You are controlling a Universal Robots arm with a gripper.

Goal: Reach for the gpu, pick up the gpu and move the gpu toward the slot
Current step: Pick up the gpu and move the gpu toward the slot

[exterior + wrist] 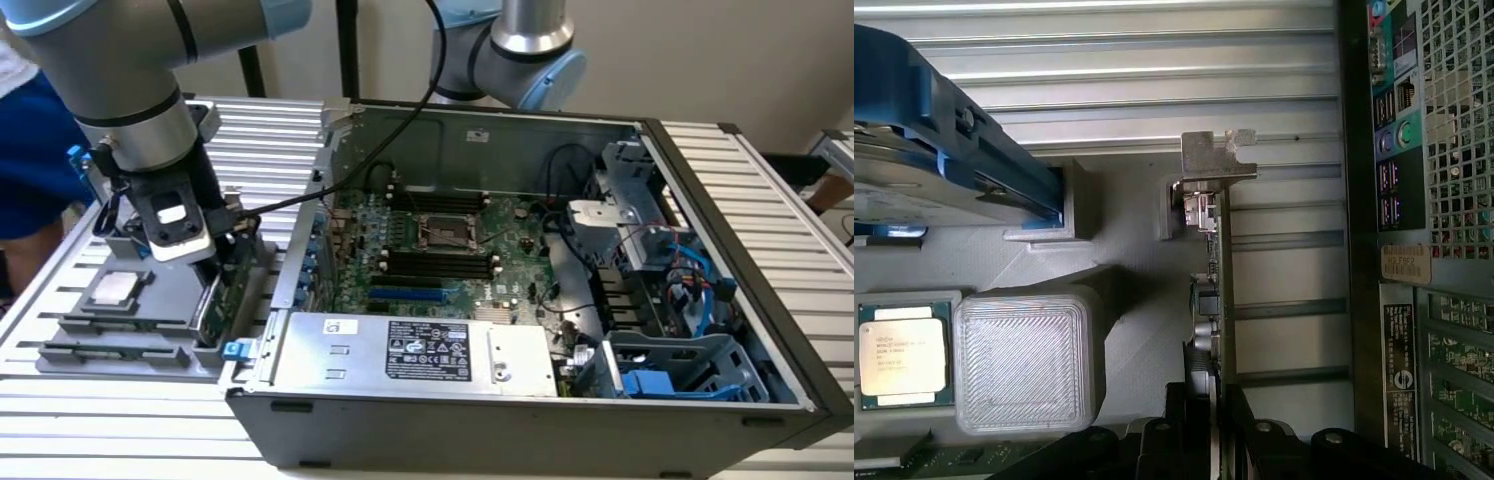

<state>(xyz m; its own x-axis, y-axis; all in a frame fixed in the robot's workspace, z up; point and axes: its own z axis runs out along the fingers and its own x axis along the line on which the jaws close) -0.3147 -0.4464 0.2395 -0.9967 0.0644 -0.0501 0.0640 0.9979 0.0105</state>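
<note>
While the arm reaches down over the gray tray at the exterior view's left, its gripper is clenched on the graphics card. The wrist view shows this most clearly: the gripper has one black finger on each flat side of the graphics card, with no gap to see between them and the board.

That card stands on edge in the gray tray, at the tray's right side, just beside the outer wall of the open computer case. Its silver bracket is at the end away from the gripper and touches a small gray post of the tray (whether the card has lifted off its seat, I cannot tell). It is outside the case and well apart from the motherboard.

A square silver chip lies flat in a pocket of the tray, left of the card. In the wrist view the chip sits beside a raised gray block, and a hard drive with blue rails stands near them. The perforated rear panel of the computer case runs alongside the card.

Inside the case, a silver power supply fills the near side. Everything rests on a slatted metal table.
</note>
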